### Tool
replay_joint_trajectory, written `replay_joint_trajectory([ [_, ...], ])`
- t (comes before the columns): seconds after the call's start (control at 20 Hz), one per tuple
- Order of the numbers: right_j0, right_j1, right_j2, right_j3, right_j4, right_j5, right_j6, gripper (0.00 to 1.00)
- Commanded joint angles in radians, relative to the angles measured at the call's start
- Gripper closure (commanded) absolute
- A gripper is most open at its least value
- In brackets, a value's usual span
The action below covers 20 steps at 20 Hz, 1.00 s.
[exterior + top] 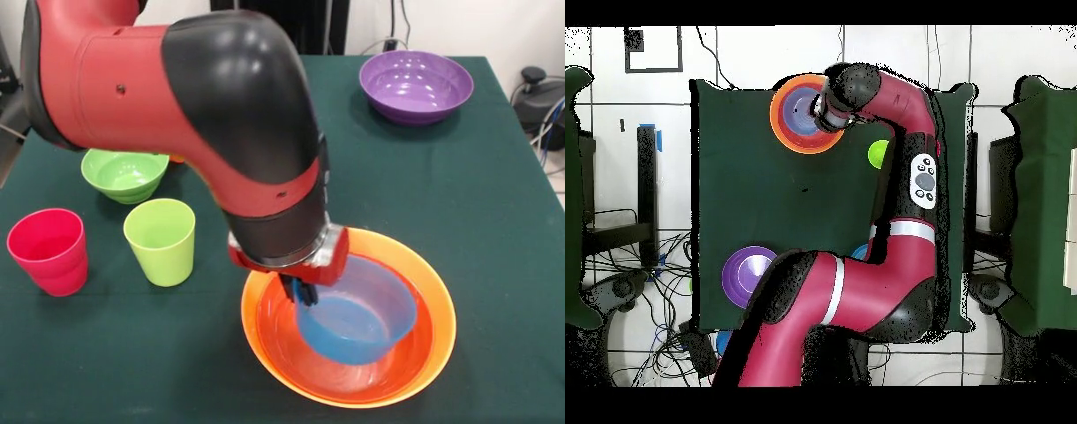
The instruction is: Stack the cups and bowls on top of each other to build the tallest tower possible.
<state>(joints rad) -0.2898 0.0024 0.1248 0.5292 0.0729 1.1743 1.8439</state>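
Observation:
A big yellow-orange bowl (444,305) stands near the table's front edge with the wide red-orange bowl (275,329) nested in it. My gripper (303,291) reaches down into them and is shut on the left rim of a small blue bowl (357,329), which hangs tilted inside the red-orange bowl. The lime green cup (161,240) and the pinkish red cup (49,250) stand upright to the left. The small green bowl (125,173) sits behind them. The purple bowl (415,86) is at the far right. The orange cup is hidden behind the arm.
In the overhead view the arm covers much of the table. The orange bowl stack (781,112), the purple bowl (745,275) and a lime green piece (878,153) show. Cables lie beyond the table's right edge (547,132).

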Motion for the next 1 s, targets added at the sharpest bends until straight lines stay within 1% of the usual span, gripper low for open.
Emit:
replay_joint_trajectory([
  [0.05,-0.010,0.018,0.038,0.009,-0.069,0.098,-0.178,1.00],
  [0.15,-0.010,0.011,0.040,0.048,-0.065,0.091,-0.184,1.00],
  [0.25,-0.010,0.011,0.043,0.066,-0.062,0.079,-0.184,1.00],
  [0.45,-0.008,0.003,0.042,0.093,-0.063,0.090,-0.187,1.00],
  [0.8,-0.004,0.003,0.046,0.097,-0.060,0.130,-0.189,1.00],
  [1.0,-0.001,0.013,0.055,0.077,-0.057,0.150,-0.185,1.00],
])
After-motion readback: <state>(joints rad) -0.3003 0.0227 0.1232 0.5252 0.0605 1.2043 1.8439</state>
